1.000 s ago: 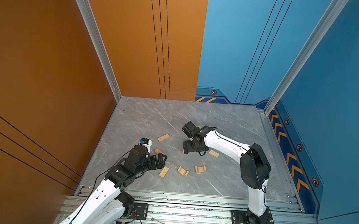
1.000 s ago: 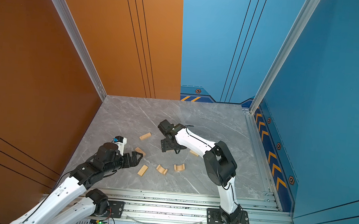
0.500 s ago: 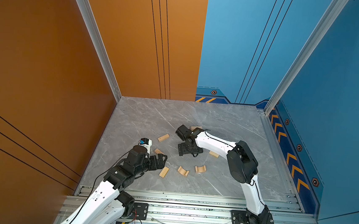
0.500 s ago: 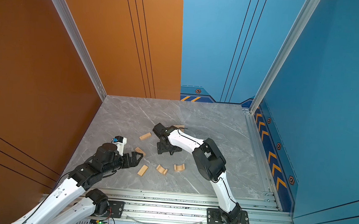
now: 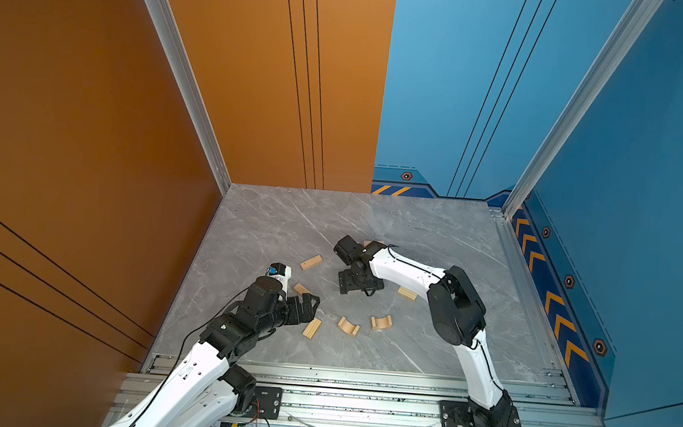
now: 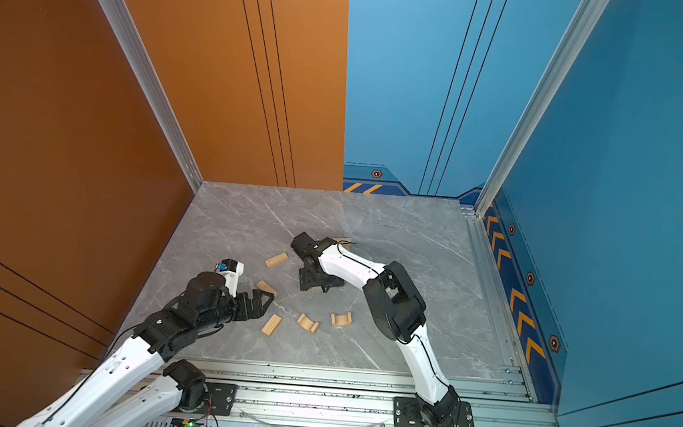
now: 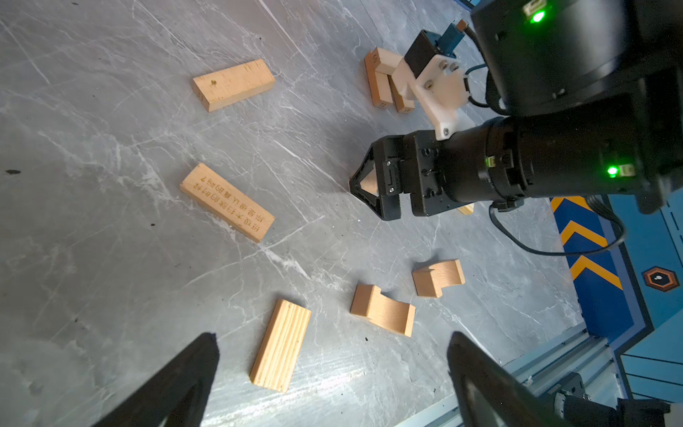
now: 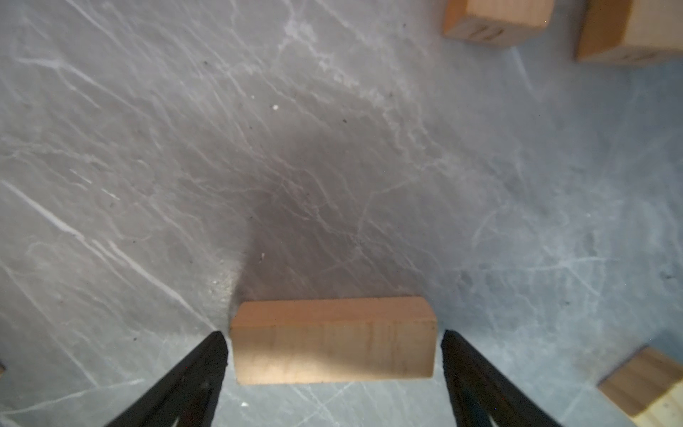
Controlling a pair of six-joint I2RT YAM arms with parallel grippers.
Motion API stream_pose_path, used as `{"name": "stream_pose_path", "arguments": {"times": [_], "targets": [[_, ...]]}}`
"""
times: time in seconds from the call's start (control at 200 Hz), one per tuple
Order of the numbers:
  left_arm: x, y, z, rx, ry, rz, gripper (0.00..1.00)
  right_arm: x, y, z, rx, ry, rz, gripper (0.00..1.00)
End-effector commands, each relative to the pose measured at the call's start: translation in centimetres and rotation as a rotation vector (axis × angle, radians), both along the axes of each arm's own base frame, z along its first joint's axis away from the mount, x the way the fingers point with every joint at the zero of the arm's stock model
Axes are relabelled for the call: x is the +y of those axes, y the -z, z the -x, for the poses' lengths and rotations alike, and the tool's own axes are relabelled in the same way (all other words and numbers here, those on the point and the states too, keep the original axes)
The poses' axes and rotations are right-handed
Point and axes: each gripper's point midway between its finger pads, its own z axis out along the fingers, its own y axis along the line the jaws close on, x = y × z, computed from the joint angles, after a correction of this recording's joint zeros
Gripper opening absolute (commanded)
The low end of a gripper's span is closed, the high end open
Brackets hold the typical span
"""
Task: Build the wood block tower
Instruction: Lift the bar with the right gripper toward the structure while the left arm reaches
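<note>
Right wrist view: the black right gripper [image 8: 331, 334] stands spread around a pale tan rectangular wooden bar [image 8: 332, 351] lying on the grey marbled tabletop [image 8: 184, 148], seemingly just short of touching it. Near that bar, the left gripper [image 7: 332, 335] hangs wide open over a grooved flat wooden slab [image 7: 281, 345].

surface: grey marbled tabletop [image 5: 288, 227] | walls: orange panel [image 5: 89, 119], blue panel [image 5: 648, 163] (orange chevrons [image 5: 554, 301] low) | front: aluminium rail [image 5: 358, 407]

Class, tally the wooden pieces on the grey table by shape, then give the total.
Pale rectangular wooden bars: 6 (three stacked, partly hidden)
Pale wooden half-ring arches: 2
Flat grooved wooden slabs: 2
Total: 10
</note>
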Motion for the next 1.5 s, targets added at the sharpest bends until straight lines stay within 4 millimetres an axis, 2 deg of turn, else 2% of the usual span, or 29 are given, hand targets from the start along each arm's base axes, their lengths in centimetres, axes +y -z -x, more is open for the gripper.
{"name": "stream_pose_path", "arguments": {"times": [0.0, 0.14, 0.385, 0.466, 0.486, 0.656, 0.831, 0.881, 0.901, 0.961, 1.161, 1.341, 1.497], "targets": [[-0.6, -0.9, -0.2, -0.033, 0.029, 0.011, 0.98, 0.0, 0.7, 0.0, 0.028, 0.010, 0.003, 0.89], [-0.6, -0.9, -0.2, -0.031, 0.028, 0.010, 0.98, -0.1, 1.0, 0.1, 0.034, 0.013, 0.011, 0.84], [-0.7, -1.1, -0.4, -0.036, 0.031, 0.011, 0.98, -0.4, 0.8, 0.0, 0.033, 0.014, 0.016, 0.68], [-0.7, -1.1, -0.5, -0.037, 0.034, 0.007, 0.98, -0.8, 0.1, -0.3, 0.025, 0.015, 0.013, 0.65], [-0.7, -1.1, -0.5, -0.035, 0.033, 0.006, 0.98, -0.3, -1.1, -1.0, 0.000, 0.017, -0.007, 0.65], [-0.9, -1.3, -1.0, -0.041, 0.039, -0.004, 0.98, -1.0, -3.9, -2.6, -0.049, 0.014, -0.021, 0.63], [-1.4, -1.9, -1.7, -0.052, 0.048, -0.007, 0.98, -2.5, -5.6, -4.7, -0.080, 0.030, -0.021, 0.63], [-1.5, -2.0, -2.0, -0.055, 0.050, -0.010, 0.98, -2.5, -5.7, -4.9, -0.083, 0.025, -0.018, 0.62], [-1.6, -2.1, -2.2, -0.056, 0.051, -0.010, 0.98, -3.8, -5.8, -6.0, -0.084, 0.055, -0.016, 0.63], [-1.9, -2.2, -2.5, -0.056, 0.058, -0.011, 0.98, -4.5, -5.8, -6.8, -0.086, 0.070, -0.017, 0.63], [-2.9, -2.5, -3.9, -0.055, 0.076, -0.020, 0.98, -6.0, -5.6, -9.3, -0.091, 0.106, -0.025, 0.63], [-3.7, -2.6, -4.9, -0.053, 0.090, -0.031, 0.98, -6.1, -5.3, -11.0, -0.093, 0.108, -0.028, 0.64], [-4.1, -2.5, -5.5, -0.046, 0.100, -0.039, 0.98, -5.9, -4.3, -11.6, -0.073, 0.108, -0.031, 0.64]]}}
